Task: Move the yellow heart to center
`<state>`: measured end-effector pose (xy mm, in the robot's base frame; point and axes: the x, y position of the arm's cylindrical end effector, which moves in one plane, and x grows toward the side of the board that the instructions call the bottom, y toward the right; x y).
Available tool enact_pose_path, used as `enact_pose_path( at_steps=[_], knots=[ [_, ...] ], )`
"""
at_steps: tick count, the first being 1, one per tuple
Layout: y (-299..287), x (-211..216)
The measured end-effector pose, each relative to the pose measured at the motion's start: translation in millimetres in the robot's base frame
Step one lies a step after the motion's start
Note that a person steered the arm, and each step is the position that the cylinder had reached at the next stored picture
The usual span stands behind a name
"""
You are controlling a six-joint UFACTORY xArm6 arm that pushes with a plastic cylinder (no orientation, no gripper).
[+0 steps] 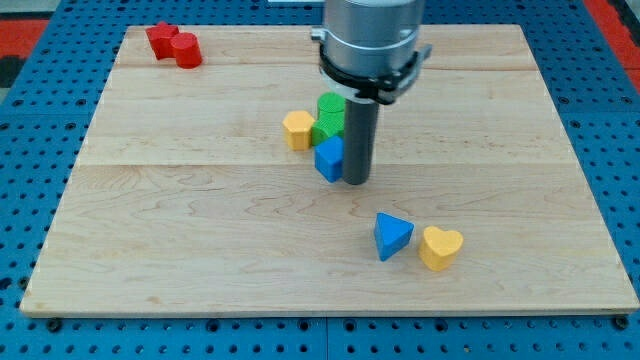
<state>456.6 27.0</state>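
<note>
The yellow heart [440, 247] lies on the wooden board [200, 230] at the lower right, close beside a blue triangle [392, 236] on its left. My tip [356, 182] is near the board's middle, up and left of the heart and well apart from it. The tip stands right against a blue block [329, 158] on its left. Behind that are a green block [329, 115] and a yellow block [297, 130].
Two red blocks [174, 44] sit together at the board's top left corner. The arm's grey body [370, 40] hangs over the board's top middle. A blue pegboard [610, 120] surrounds the board.
</note>
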Motion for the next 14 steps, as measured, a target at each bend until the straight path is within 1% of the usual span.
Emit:
enact_pose_path(
  at_steps=[1,2,3,4,5,6,7,8,10,12,13,14],
  knots=[
    [-7,-15],
    [28,-12],
    [94,10],
    [145,52],
    [165,103],
    [152,136],
    [121,136],
    [106,128],
    [103,97],
    [71,91],
    [50,75],
    [33,47]
  ],
)
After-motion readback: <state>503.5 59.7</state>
